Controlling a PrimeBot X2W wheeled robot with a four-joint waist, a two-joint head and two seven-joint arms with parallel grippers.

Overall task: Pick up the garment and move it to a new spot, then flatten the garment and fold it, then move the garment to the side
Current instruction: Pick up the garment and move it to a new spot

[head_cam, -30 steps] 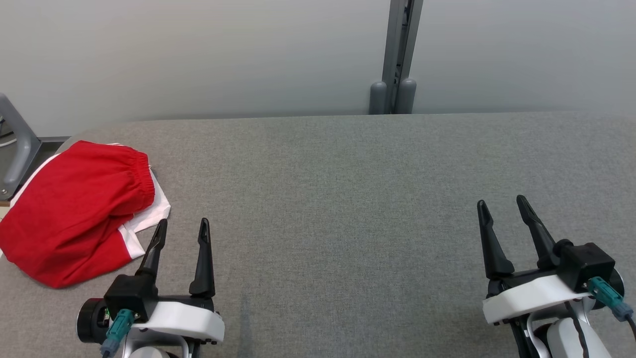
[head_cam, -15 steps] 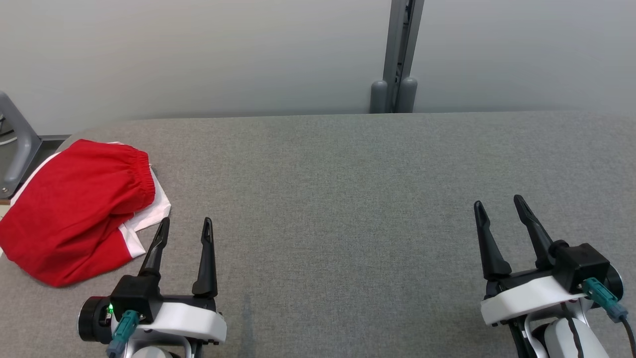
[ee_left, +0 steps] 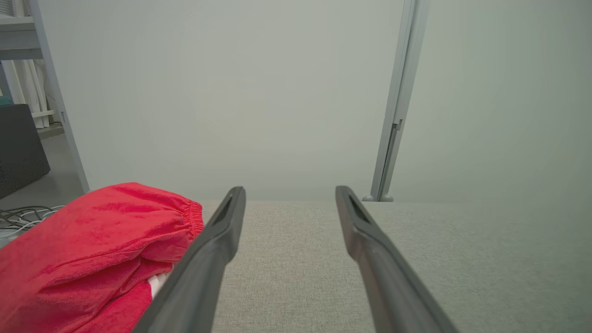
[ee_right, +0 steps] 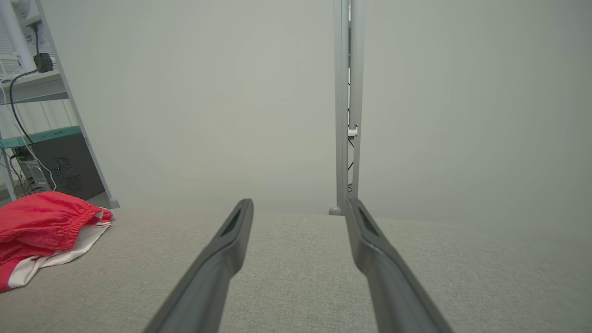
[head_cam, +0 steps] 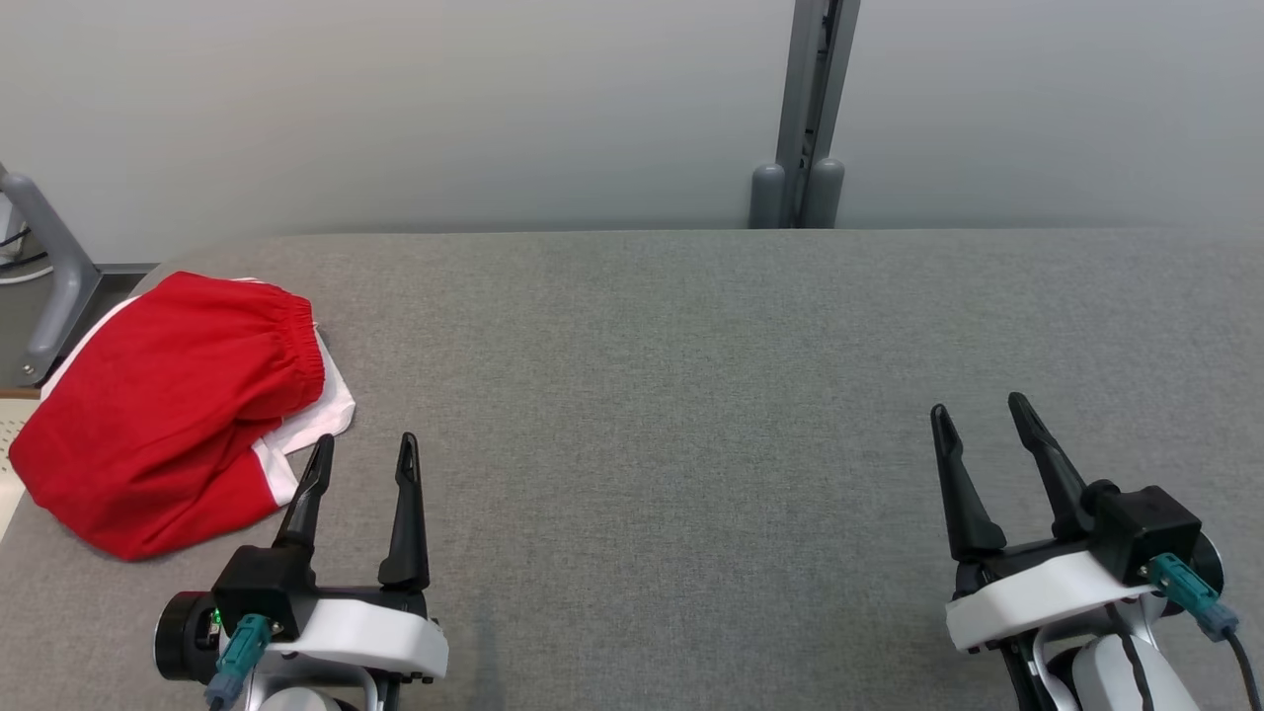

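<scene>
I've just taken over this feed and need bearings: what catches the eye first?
A crumpled red garment with white trim lies bunched at the left end of the grey table. The left end effector stands open and empty just beside it; the right end effector, also open, sits over bare tabletop at lower right in the head view.

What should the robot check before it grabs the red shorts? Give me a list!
1. Left gripper open and empty: ok.
2. Right gripper open and empty: ok.
3. Red shorts in sight, at the left end of the table: ok.
4. Shorts close to the left gripper, just beside its fingers: ok.
5. Shorts lying flat: not ok, they are bunched up.
</scene>
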